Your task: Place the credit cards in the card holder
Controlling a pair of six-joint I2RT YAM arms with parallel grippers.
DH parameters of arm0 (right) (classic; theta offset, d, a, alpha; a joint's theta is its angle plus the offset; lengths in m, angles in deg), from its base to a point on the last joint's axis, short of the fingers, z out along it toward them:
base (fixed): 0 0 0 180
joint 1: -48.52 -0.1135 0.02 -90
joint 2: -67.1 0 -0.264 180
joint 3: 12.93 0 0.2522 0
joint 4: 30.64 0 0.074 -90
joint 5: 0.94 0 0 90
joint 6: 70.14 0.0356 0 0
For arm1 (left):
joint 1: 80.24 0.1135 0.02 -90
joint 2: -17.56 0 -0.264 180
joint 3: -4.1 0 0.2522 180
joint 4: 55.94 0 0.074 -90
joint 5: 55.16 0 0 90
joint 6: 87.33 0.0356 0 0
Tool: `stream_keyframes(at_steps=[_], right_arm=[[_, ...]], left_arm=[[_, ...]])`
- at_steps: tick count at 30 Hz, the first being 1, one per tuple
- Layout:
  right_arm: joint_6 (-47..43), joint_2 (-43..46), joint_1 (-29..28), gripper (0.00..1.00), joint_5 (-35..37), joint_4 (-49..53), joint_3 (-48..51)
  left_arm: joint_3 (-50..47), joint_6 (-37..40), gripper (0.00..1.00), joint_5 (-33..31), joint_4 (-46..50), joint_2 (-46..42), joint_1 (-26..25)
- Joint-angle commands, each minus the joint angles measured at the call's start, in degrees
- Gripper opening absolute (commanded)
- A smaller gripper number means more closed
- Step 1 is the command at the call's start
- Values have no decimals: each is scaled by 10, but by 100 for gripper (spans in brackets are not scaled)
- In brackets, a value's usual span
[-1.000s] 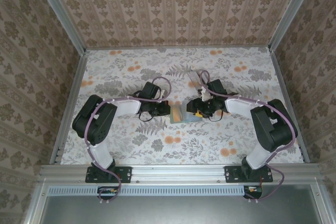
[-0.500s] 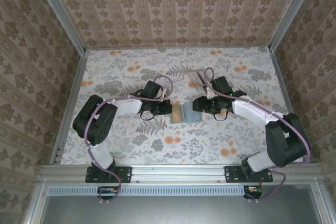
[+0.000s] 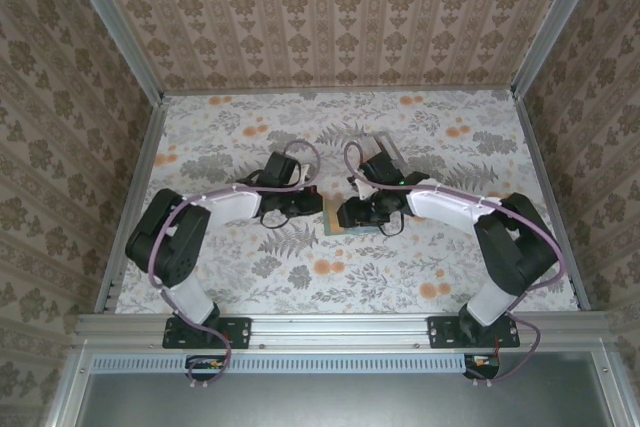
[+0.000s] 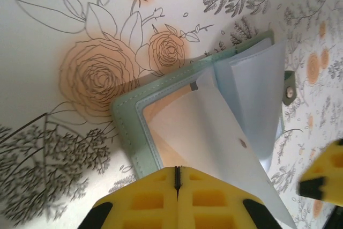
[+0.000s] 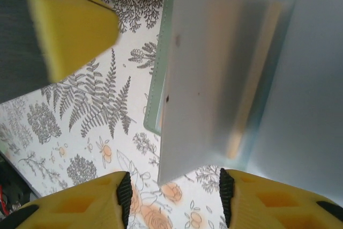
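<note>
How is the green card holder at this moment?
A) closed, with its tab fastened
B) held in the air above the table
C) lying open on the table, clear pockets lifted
C: the card holder lies open on the table, and its clear pockets stand up from it.

Papered enclosure being viewed from above
A flower-printed table (image 3: 200,137) is being enclosed by damask-papered walls (image 3: 330,17) and framed by aluminium rails (image 3: 340,327).
</note>
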Motion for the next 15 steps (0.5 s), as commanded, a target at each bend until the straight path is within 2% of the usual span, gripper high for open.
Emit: stream_keyframes(at_steps=[1,3,6,9,12,15], right_arm=[[6,-8,-20,55,31,-13,-21],[-6,-14,-37,55,101,27,-41],[-11,-25,-48,44,178,67,-64],[-15,-25,-58,28,223,84,-71],[-18,-17,-65,17,257,95,-75],[-20,-9,-66,13,289,107,-74]], left_arm=[[-12,-5,4,7,8,-36,14],[-18,-3,4,5,15,-46,20],[-32,-5,4,3,6,-55,26],[-33,-5,4,5,6,-56,29],[-36,-5,4,5,1,-58,29],[-31,1,4,6,8,-56,29]])
